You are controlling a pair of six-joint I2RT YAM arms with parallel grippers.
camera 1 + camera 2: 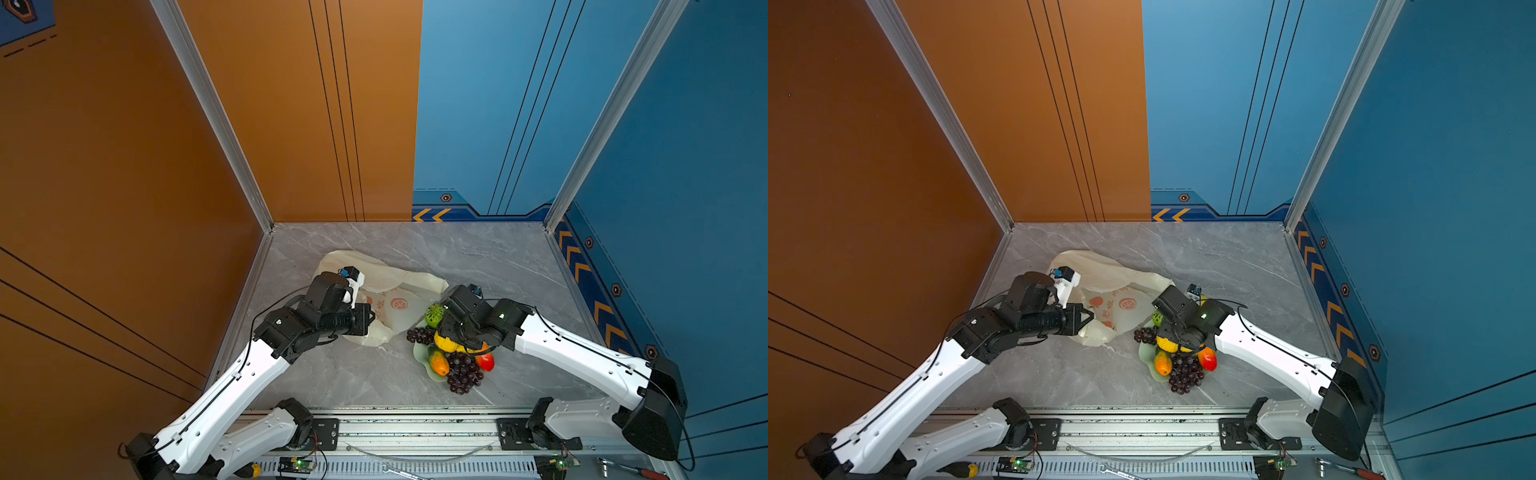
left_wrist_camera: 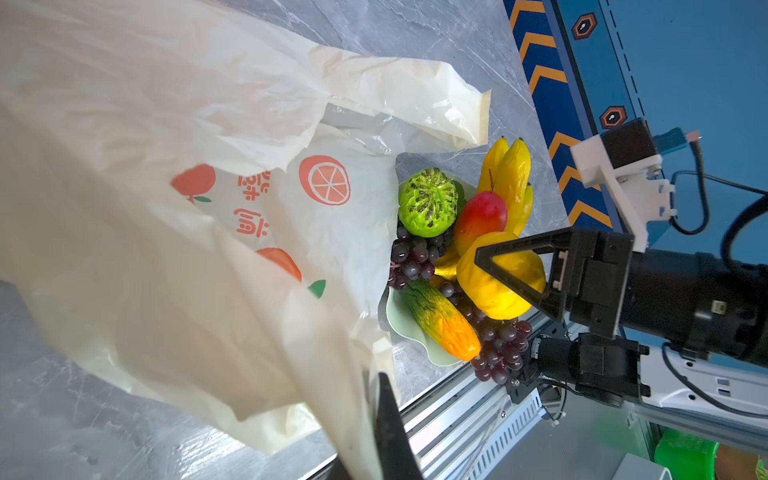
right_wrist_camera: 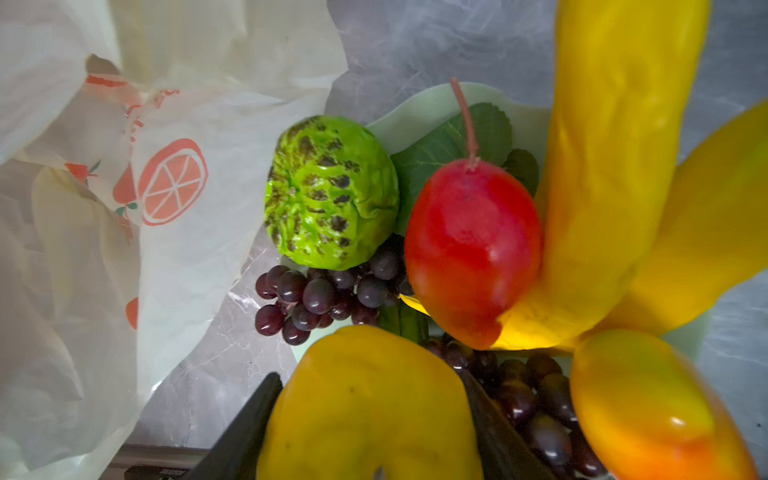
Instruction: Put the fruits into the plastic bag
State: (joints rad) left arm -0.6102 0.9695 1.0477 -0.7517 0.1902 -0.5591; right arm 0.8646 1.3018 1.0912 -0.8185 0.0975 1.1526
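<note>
Cream plastic bag (image 2: 249, 124), one; purple grape bunches (image 2: 411, 257), two; round yellow fruit (image 3: 365, 399), one.

Orange-and-blue booth, evenly lit.
An orange wall (image 1: 104, 166) met a blue wall (image 1: 478, 104) behind the grey marbled tabletop (image 1: 478, 257); aluminium posts (image 1: 212, 112) framed the corners, and orange chevrons (image 1: 432, 215) lined the blue skirting.

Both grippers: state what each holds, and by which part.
Left gripper pinches the plastic bag by a fold of its loose edge. Right gripper: its fingers clasp the yellow fruit by its two opposite sides.
</note>
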